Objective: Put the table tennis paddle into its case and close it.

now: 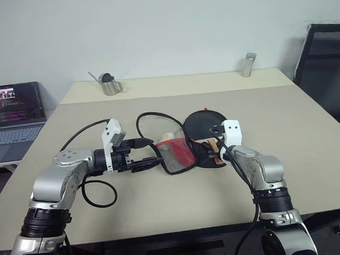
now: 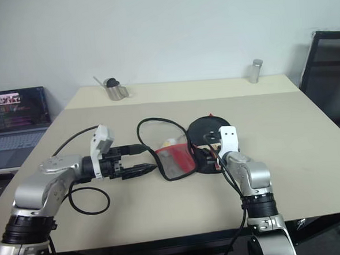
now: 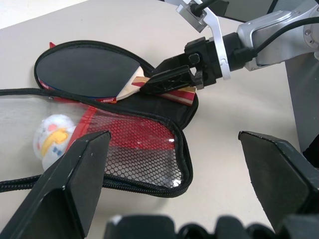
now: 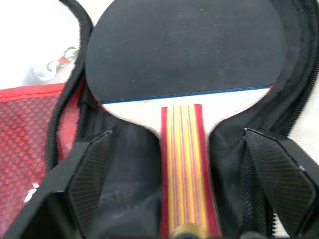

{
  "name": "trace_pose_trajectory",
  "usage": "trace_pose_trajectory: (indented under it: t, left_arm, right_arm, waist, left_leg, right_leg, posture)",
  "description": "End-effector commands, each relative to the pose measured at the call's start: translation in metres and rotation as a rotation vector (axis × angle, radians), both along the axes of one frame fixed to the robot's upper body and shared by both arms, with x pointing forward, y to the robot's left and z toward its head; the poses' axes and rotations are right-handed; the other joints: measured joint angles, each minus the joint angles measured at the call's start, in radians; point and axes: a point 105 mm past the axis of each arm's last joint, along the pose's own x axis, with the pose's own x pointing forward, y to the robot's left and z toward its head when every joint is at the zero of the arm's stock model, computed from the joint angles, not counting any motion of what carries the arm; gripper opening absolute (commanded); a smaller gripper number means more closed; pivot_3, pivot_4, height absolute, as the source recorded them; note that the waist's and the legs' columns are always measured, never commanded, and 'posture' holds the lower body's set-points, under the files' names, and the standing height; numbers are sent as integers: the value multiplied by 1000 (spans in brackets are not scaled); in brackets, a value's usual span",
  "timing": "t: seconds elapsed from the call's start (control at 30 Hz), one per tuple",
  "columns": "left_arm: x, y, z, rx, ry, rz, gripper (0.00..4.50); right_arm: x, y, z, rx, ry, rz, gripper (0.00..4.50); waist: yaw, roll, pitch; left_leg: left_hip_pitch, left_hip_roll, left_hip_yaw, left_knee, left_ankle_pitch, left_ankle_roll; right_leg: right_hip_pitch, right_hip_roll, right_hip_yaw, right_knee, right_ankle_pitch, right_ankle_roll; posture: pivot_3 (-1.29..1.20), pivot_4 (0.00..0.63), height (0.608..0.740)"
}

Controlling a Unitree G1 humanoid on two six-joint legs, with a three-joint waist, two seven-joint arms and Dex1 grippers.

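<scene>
Beige bench [image 1: 309, 130] carried small metal watering can [image 1: 108, 84] at far left edge, metal cylinder tumbler [image 1: 248, 65] at far right edge, well apart. Open laptop [image 1: 10, 117] sat left of bench, screen lit. Black chair [image 1: 328, 66] stood at right. White wall behind.

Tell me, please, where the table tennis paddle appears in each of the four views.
Left eye view: table tennis paddle, centre, on the open case.
Right eye view: centre, before the right hand.
Left wrist view: upper left.
Right wrist view: upper middle, handle running down.
Shared landmark: the case's red mesh flap.
</scene>
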Motion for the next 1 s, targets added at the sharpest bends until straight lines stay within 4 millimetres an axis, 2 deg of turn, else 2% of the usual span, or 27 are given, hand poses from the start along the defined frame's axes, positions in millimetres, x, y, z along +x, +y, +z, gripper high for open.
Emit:
trace_pose_trajectory:
  t: [0.03, 0.23, 0.43, 0.57, 0.7, 0.8, 0.93, 1.0]
  left_arm:
    - [-2, 2, 10, 2, -55, 4, 4500]
    - [-1, 3, 10, 2, -55, 10, 4500]
    - [0, 2, 9, -2, -57, 18, 4500]
    - [7, 13, 9, 5, -72, 88, 4500]
    - [11, 23, 10, 17, -89, 128, 4500]
    - [9, 38, 10, 35, -77, 141, 4500]
    - [4, 52, 2, 64, -37, 142, 4500]
    - [3, 62, -10, 92, 4, 161, 4500]
  right_arm:
    - [-6, 6, 21, 58, -42, 62, 4466]
    - [-19, 12, 20, 114, 10, 131, 4466]
    - [-21, 12, 19, 122, 16, 132, 4466]
    - [-27, 8, 47, 78, -119, 249, 4466]
    - [-53, 9, 81, 23, -247, 484, 4466]
    - [-77, 3, 109, -33, -349, 662, 4466]
    - [-96, -1, 122, -95, -391, 789, 4466]
    - [-101, -3, 125, -117, -396, 824, 4466]
  waist:
    - [0, 0, 0]
    - [0, 0, 0]
    - [0, 0, 0]
    - [1, 0, 0]
    - [1, 0, 0]
    - [1, 0, 0]
    - [0, 0, 0]
    - [0, 0, 0]
  left_leg:
    - [0, 0, 0, 0, 0, 0]
    - [0, 0, 0, 0, 0, 0]
    - [0, 1, 0, 0, 0, 0]
    - [0, 1, 0, 0, 0, 0]
    - [0, 1, 0, 0, 0, 0]
    - [0, 1, 0, 0, 0, 0]
    - [1, 4, 0, 0, -1, 0]
    - [1, 5, 1, 0, -1, -1]
  right_leg:
    - [0, 0, 0, 0, 0, 0]
    - [0, 0, 0, 0, 0, 0]
    - [0, 1, 0, 0, 0, 0]
    - [0, 1, 0, 0, 0, 0]
    - [0, 1, 0, -1, 0, 0]
    - [0, 2, 0, -1, 0, 0]
    - [0, 4, 0, -1, 0, 0]
    - [0, 4, -1, -1, 0, -1]
  posture:
    - [0, 150, 740]
    - [0, 150, 740]
    - [0, 150, 740]
    - [0, 150, 740]
    - [0, 150, 740]
    - [0, 150, 740]
    - [0, 150, 740]
    - [0, 150, 740]
